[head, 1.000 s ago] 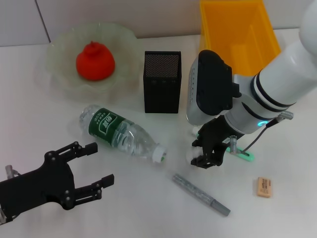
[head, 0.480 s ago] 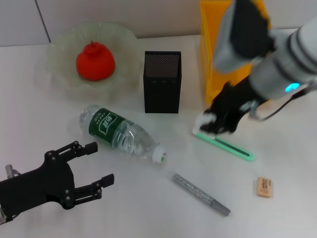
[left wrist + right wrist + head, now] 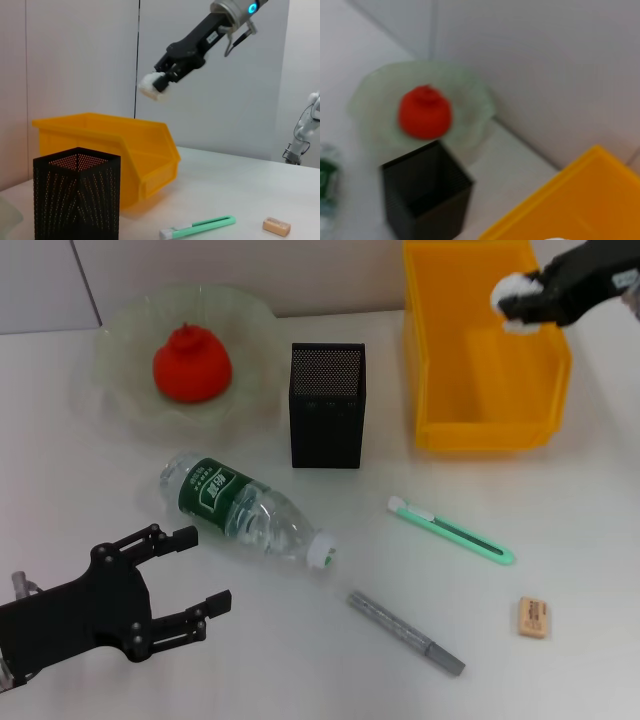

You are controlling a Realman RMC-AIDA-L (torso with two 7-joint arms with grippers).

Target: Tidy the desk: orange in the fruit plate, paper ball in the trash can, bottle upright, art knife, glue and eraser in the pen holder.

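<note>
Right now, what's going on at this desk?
The right gripper holds the paper ball in the air above the yellow bin, not yet released. The orange already sits in the plate. The bottle lies on its side, and the knife, glue and eraser lie on the desk, outside the pen holder. The left gripper is open, low near the desk's front edge.

White desk (image 3: 600,540) | green plate (image 3: 120,390) and black mesh pen holder (image 3: 327,405) at rear | yellow bin (image 3: 480,430) right rear | bottle (image 3: 245,510) on its side (cap toward the front) | green art knife (image 3: 450,531), grey glue stick (image 3: 405,632), eraser (image 3: 534,618) lying apart in front.
</note>
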